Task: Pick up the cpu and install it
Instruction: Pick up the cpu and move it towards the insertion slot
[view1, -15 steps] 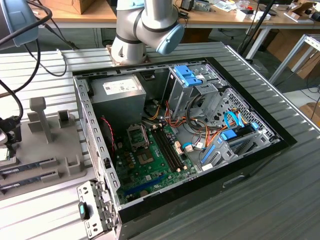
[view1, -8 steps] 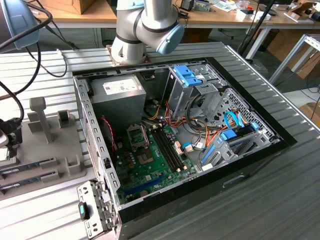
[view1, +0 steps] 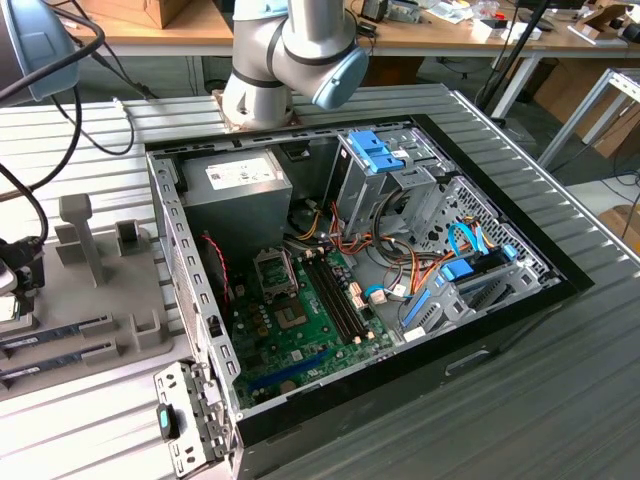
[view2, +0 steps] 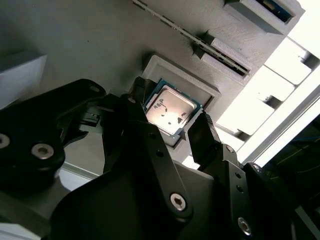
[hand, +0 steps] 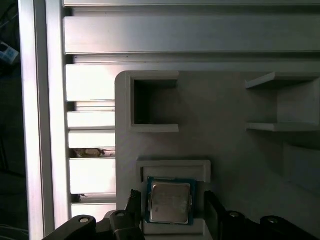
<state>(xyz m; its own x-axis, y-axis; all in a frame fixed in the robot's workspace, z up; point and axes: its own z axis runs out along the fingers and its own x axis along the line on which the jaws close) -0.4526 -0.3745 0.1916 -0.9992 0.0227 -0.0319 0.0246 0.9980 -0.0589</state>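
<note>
Gripper (view2: 170, 120) poised at the cpu (view2: 169, 109), not yet lifted.
Its fingers (hand: 212, 207) stand apart, straddling the cpu, which lies flat in a pocket of the grey tray (hand: 230, 100) (lifting and installing remain, I judge).

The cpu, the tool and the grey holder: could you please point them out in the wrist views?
cpu (hand: 170, 201), first wrist view, middle of silvery top.
tool (view2: 171, 113), second wrist view, midway between its fingertips.
grey holder (hand: 222, 112), first wrist view, bare flat surface.
</note>
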